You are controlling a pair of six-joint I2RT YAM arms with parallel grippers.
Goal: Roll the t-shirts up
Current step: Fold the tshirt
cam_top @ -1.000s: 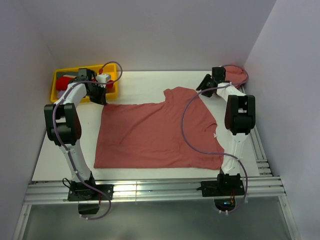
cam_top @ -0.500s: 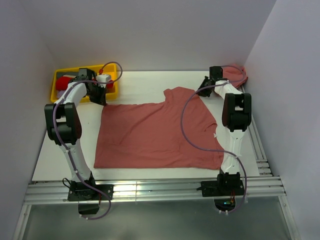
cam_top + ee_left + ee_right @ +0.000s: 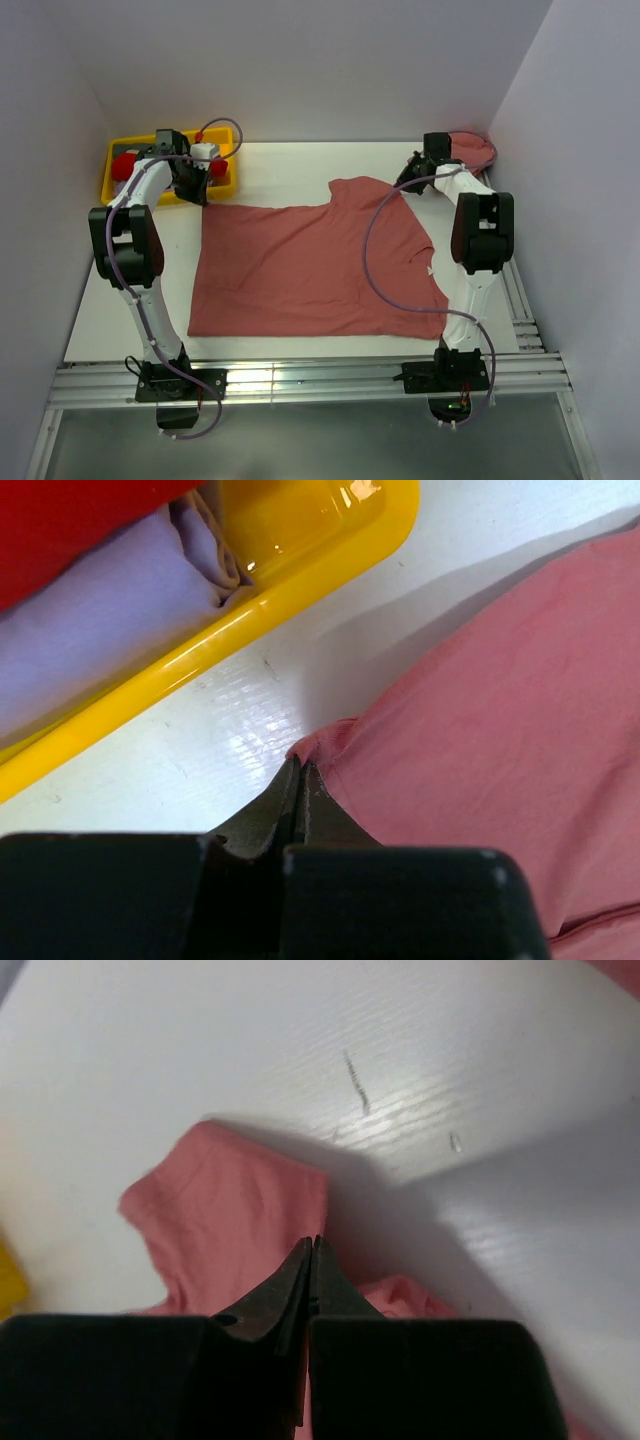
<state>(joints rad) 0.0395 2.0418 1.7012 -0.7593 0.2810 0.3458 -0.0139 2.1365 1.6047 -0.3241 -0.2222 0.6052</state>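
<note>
**Both grippers clamped on far edge of flat t-shirt**

A flat t-shirt, salmon-red, lies spread on the white surface between the two arms. Its collar end is toward the right arm and its hem toward the left arm. It looks mostly smooth, and the near edge runs roughly parallel to the near edge of the surface.

The left gripper is at the far-left corner of the shirt, just beside the yellow tray. In the left wrist view the left gripper has its jaws pressed together, pinching the puckered corner of the flat t-shirt. A strip of bare surface separates the tray rim from that corner. Inside the tray a red cloth lies on or beside a pale lavender cloth.

The right gripper is at the far-right sleeve of the shirt. In the right wrist view the right gripper has its jaws pressed together, nipping the sleeve cloth. The sleeve bulges up to the left of the tips and throws a shadow on the surface. A small hump of the same cloth shows right of the fingers.

A bunched t-shirt of the same colour sits crumpled in the far-right corner of the surface, behind the right arm. It is apart from the flat one.
</note>
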